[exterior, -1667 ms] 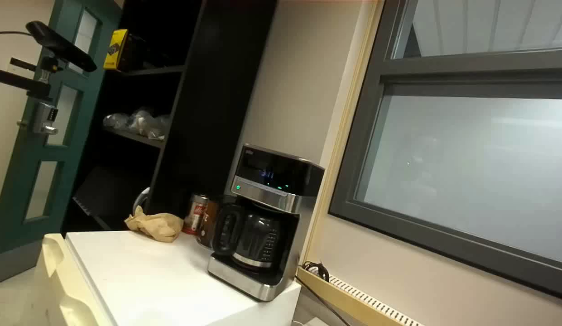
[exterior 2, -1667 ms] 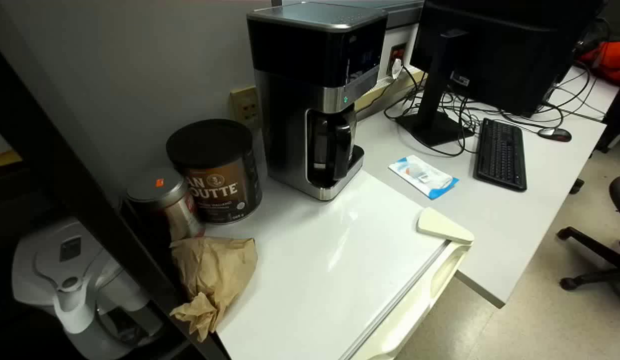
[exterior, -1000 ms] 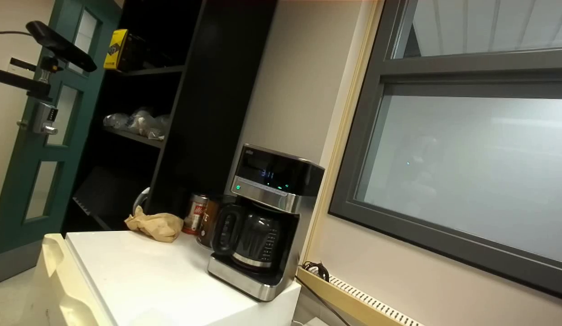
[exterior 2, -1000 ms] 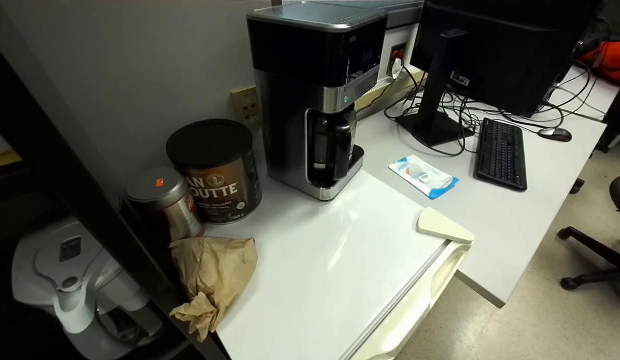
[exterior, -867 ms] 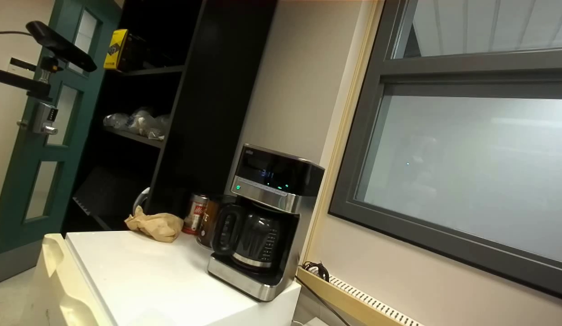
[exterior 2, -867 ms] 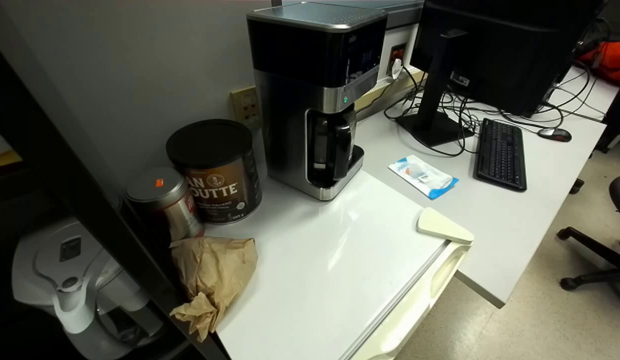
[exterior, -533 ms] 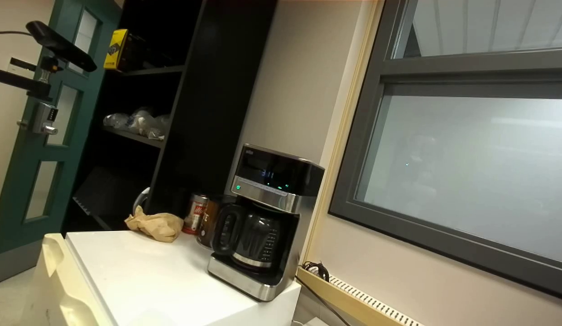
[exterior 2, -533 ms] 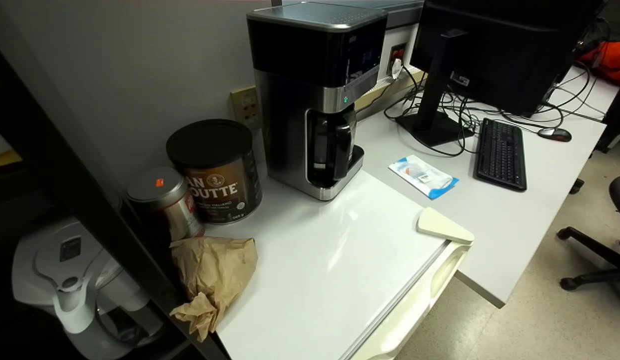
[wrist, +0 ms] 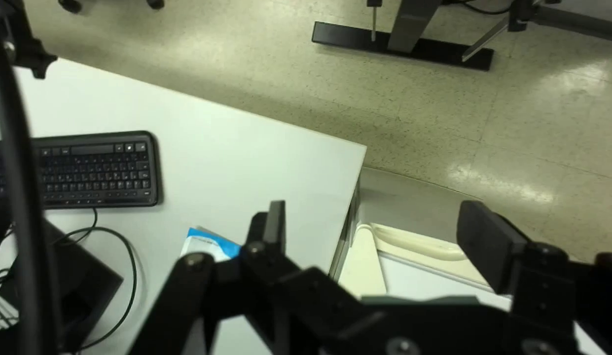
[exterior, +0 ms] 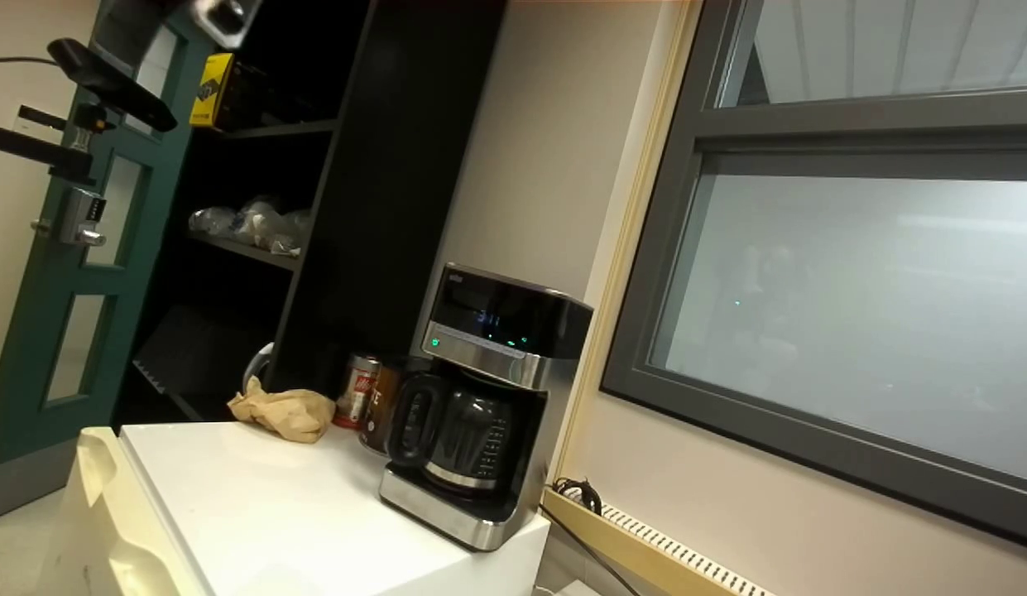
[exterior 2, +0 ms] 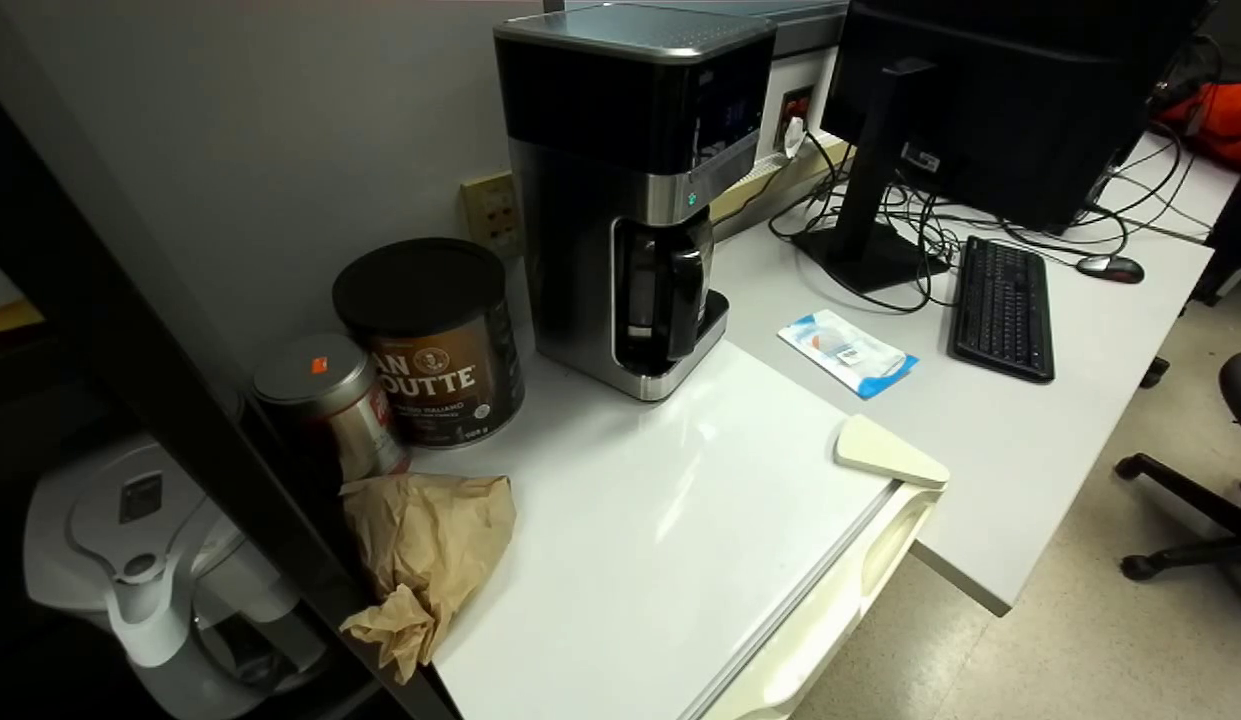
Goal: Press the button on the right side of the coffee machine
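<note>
Beside a pale wall (exterior: 554, 149), the bench (exterior 2: 620, 560) is carrying the lit machine (exterior 2: 600, 210); the fingers (wrist: 488, 246) are gaping wide, holding nothing.

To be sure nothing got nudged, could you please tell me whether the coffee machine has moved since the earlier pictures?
No; in an exterior view, the coffee machine keeps its place relative to the window frame.

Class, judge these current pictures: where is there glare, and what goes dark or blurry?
In the wrist view, glare patches on the floor and a black strip blurred along the left edge; in an exterior view, light streaks on the white surface; in an exterior view, black shelving nearly lost in darkness, blue digits on the coffee machine too fuzzy to read surely.
</note>
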`<state>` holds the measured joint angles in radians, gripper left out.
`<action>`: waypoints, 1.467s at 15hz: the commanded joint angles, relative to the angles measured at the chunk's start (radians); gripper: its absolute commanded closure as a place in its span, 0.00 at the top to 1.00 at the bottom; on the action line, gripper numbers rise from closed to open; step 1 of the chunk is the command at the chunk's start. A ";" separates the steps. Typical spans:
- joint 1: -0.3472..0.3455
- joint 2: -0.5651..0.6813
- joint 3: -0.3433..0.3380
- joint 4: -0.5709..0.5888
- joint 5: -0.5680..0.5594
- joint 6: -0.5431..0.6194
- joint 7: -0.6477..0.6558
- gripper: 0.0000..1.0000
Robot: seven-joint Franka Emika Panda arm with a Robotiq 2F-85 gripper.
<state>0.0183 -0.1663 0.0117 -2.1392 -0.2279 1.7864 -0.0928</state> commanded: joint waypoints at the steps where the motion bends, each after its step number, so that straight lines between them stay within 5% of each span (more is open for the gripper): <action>1: 0.001 0.128 0.010 0.109 -0.115 0.070 -0.065 0.58; 9: 0.004 0.324 0.005 0.218 -0.309 0.394 -0.127 0.01; 22: 0.015 0.629 -0.025 0.460 -0.387 0.744 -0.134 0.00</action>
<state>0.0194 0.3729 0.0044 -1.7809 -0.6066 2.4907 -0.2017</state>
